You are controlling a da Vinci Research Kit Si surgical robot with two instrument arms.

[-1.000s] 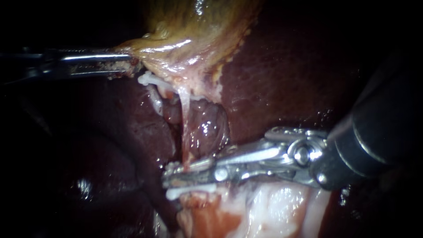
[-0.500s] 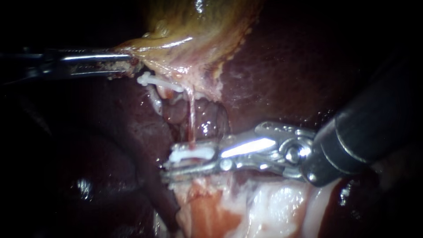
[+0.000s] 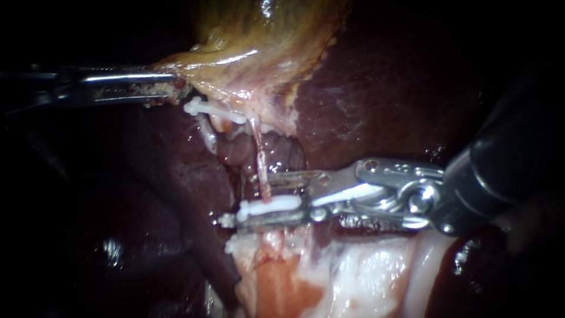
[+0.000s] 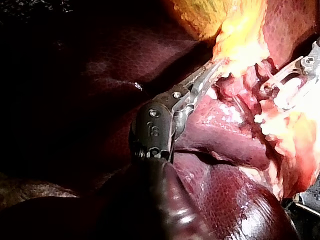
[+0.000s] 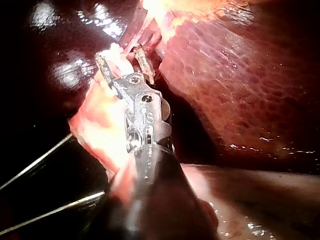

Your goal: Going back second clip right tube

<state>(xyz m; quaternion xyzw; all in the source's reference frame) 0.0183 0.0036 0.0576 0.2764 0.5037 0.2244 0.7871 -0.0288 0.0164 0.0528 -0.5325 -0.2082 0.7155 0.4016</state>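
Two white clips show: the upper clip (image 3: pixel 209 110) near the gallbladder (image 3: pixel 253 35), the lower clip (image 3: pixel 273 206) across the tube (image 3: pixel 259 153). Jaws of the right instrument (image 3: pixel 247 197) gape around that tube, its pull-back yet to come. The left instrument (image 3: pixel 169 85) grips the gallbladder edge.

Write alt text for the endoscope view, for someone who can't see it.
The right instrument, entering from the right, has its jaws open at a thin tube with a white clip across its lower end. A second white clip sits higher, near where the left instrument grips the yellowish gallbladder beside dark liver.
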